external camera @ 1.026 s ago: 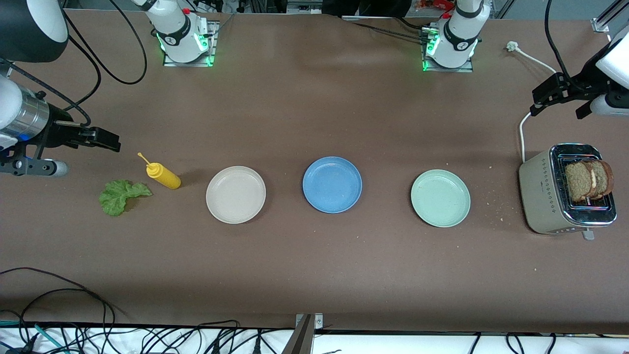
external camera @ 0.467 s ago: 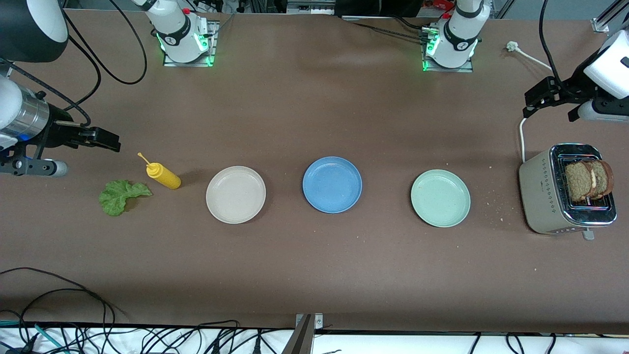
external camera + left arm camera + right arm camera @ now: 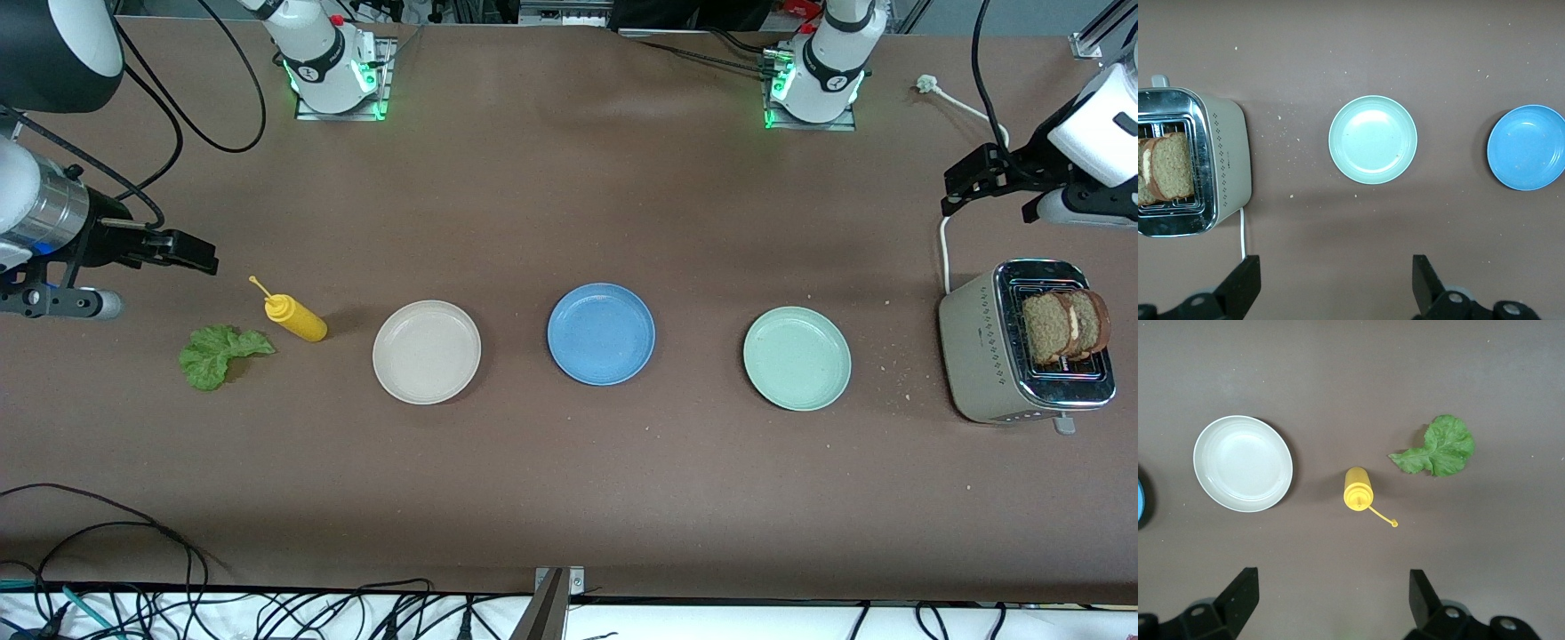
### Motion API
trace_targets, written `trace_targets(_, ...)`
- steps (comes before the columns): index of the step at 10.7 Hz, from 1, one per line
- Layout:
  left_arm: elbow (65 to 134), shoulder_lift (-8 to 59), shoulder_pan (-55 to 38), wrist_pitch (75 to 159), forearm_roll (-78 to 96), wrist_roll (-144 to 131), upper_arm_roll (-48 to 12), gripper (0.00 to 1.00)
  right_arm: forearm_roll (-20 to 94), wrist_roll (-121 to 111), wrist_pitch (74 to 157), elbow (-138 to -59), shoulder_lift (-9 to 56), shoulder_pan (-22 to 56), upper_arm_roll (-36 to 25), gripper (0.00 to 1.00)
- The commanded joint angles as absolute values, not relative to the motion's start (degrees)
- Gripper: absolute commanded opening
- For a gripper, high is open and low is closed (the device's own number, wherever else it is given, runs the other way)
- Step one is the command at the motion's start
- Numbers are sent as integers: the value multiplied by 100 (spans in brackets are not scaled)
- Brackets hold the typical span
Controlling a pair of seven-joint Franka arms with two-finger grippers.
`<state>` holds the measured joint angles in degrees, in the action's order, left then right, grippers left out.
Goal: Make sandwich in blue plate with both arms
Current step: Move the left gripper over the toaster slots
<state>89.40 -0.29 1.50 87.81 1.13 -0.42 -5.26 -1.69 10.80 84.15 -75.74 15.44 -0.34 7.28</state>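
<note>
The blue plate (image 3: 601,333) (image 3: 1527,147) sits mid-table and holds nothing. Two brown bread slices (image 3: 1064,325) (image 3: 1168,167) stand upright in the toaster at the left arm's end. A green lettuce leaf (image 3: 220,354) (image 3: 1439,447) lies flat on the table at the right arm's end. My left gripper (image 3: 958,188) (image 3: 1335,267) hangs open and empty over bare table beside the toaster. My right gripper (image 3: 206,256) (image 3: 1333,580) is also open and empty, hovering above the table by the yellow bottle and the lettuce.
A beige plate (image 3: 427,352) (image 3: 1243,463) and a pale green plate (image 3: 797,358) (image 3: 1373,139) flank the blue one. A yellow squeeze bottle (image 3: 298,318) (image 3: 1358,488) lies beside the lettuce. The toaster (image 3: 978,356) (image 3: 1228,160) trails a white cord (image 3: 944,249).
My left gripper has drifted a little toward the table's middle while dipping slightly. The right arm has not moved.
</note>
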Motion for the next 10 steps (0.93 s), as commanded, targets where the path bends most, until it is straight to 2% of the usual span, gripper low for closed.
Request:
trace_targets(1, 8736, 88, 158, 8649, 264, 17, -519, 100, -97, 1037, 8455, -7638, 1485, -53, 738, 100)
trace_targets(5, 8736, 105, 176, 8675, 185, 35, -536, 100, -97, 1037, 8455, -7638, 1485, -53, 738, 100)
trace_targets(7, 8693, 341, 499, 8727, 150, 175, -370, 100, -97, 1037, 8455, -7638, 1485, -61, 738, 100)
trace_targets(10, 8684, 877, 1315, 9594, 105, 1245, -343, 100, -88, 1037, 8464, -7638, 1485, -62, 738, 100)
